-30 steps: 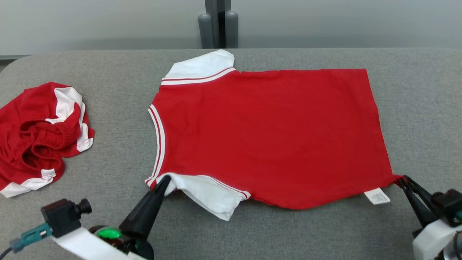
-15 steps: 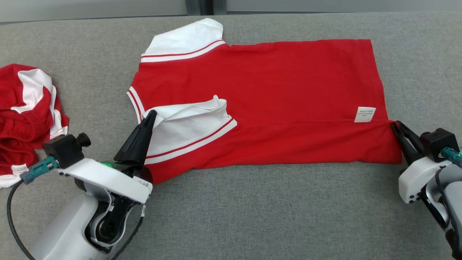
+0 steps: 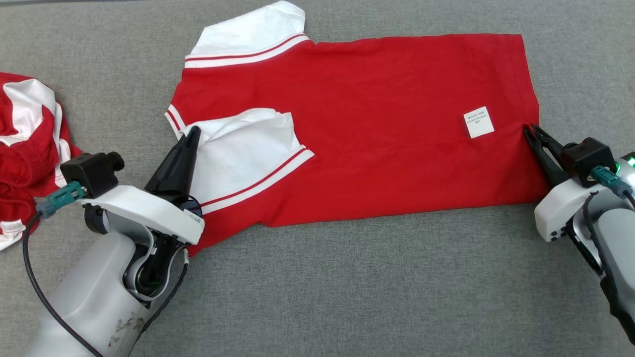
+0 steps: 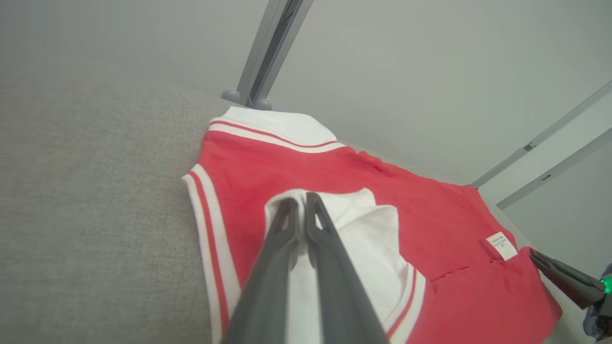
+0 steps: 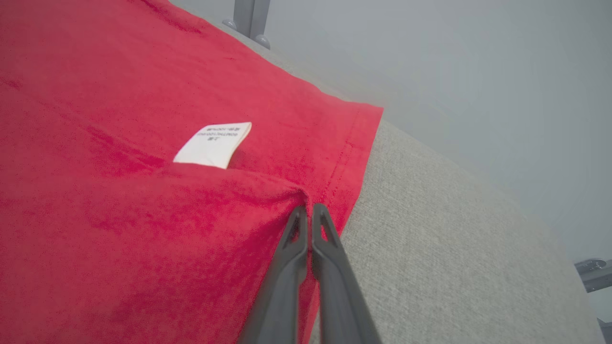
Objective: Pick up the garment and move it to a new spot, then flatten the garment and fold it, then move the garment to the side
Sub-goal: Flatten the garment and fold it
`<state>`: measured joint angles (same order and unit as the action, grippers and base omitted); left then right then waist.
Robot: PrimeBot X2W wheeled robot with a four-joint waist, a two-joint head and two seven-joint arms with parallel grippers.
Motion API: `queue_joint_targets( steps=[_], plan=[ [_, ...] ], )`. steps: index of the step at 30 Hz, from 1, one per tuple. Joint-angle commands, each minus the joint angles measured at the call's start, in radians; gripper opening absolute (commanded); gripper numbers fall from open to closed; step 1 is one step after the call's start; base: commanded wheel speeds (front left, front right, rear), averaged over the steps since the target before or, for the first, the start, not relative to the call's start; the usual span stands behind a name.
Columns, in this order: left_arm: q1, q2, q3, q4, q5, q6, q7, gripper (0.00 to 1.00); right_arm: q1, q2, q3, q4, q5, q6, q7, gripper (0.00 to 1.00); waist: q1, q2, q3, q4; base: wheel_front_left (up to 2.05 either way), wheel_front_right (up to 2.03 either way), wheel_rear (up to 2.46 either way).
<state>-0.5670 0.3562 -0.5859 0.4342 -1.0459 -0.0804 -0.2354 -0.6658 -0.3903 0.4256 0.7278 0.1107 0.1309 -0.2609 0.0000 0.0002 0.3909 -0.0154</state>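
The garment (image 3: 377,84), a red shirt with white sleeves, lies spread on the grey table (image 3: 347,287). Its near long edge is folded over onto the body, so a white label (image 3: 478,121) faces up. My left gripper (image 3: 192,131) is shut on the folded-over white sleeve (image 3: 243,148) at the shoulder end. In the left wrist view its fingertips (image 4: 287,206) pinch that sleeve (image 4: 363,239). My right gripper (image 3: 529,130) is shut on the folded hem corner. The right wrist view shows it (image 5: 306,210) pinching red cloth (image 5: 143,215) beside the label (image 5: 213,143).
A second red and white garment (image 3: 25,148) lies crumpled at the table's left edge. Bare grey table runs along the near side in front of the shirt. Grey posts (image 4: 267,52) stand behind the table's far edge.
Both grippers have carried the shirt's near edge away from me and over the body, turning the sleeve and label face up. The head camera has tilted down.
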Motion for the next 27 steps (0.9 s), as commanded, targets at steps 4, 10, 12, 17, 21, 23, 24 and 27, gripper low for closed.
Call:
queue_joint_targets(
  steps=[4,10,12,17,21,23,24,27],
  plan=[
    [0.003,-0.020,0.019,0.024,-0.001,0.011,-0.014,1.00,0.034,-0.003,-0.063,-0.097,-0.002,0.000,-0.005,1.00,0.0000,-0.0002,-0.008,-0.001,0.00,0.00,0.00],
    [0.172,-0.021,0.023,-0.116,-0.076,0.077,0.033,1.00,0.180,0.006,-0.220,-0.284,-0.012,0.000,-0.005,1.00,0.0000,-0.0002,-0.019,-0.007,0.00,0.00,0.00],
    [0.248,-0.005,0.017,-0.180,-0.096,0.123,0.064,1.00,0.232,0.015,-0.253,-0.316,-0.019,0.000,-0.005,1.00,0.0000,-0.0002,-0.020,-0.006,0.00,0.00,0.00],
    [0.364,0.043,0.027,-0.321,-0.093,0.257,0.083,1.00,0.319,0.034,-0.298,-0.344,-0.034,0.000,-0.005,1.00,0.0000,-0.0002,-0.027,-0.002,0.00,0.00,0.00],
    [0.400,0.066,0.034,-0.377,-0.069,0.332,0.077,1.00,0.343,0.047,-0.306,-0.345,-0.039,0.000,-0.005,1.00,0.0000,-0.0002,-0.031,-0.002,0.00,0.00,0.00],
    [0.414,0.083,0.032,-0.407,-0.043,0.376,0.073,1.00,0.349,0.053,-0.306,-0.344,-0.042,0.000,-0.005,1.00,0.0000,-0.0002,-0.031,-0.005,0.00,0.00,0.00],
    [0.418,0.090,0.028,-0.421,-0.026,0.398,0.069,1.00,0.350,0.055,-0.306,-0.344,-0.042,0.000,-0.005,1.00,0.0000,-0.0002,-0.032,-0.006,0.00,0.00,0.00],
    [0.435,0.109,0.013,-0.447,0.009,0.449,0.073,1.00,0.352,0.059,-0.306,-0.341,-0.039,0.000,-0.005,1.00,0.0000,-0.0002,-0.033,-0.007,0.00,0.00,0.00]
  ],
)
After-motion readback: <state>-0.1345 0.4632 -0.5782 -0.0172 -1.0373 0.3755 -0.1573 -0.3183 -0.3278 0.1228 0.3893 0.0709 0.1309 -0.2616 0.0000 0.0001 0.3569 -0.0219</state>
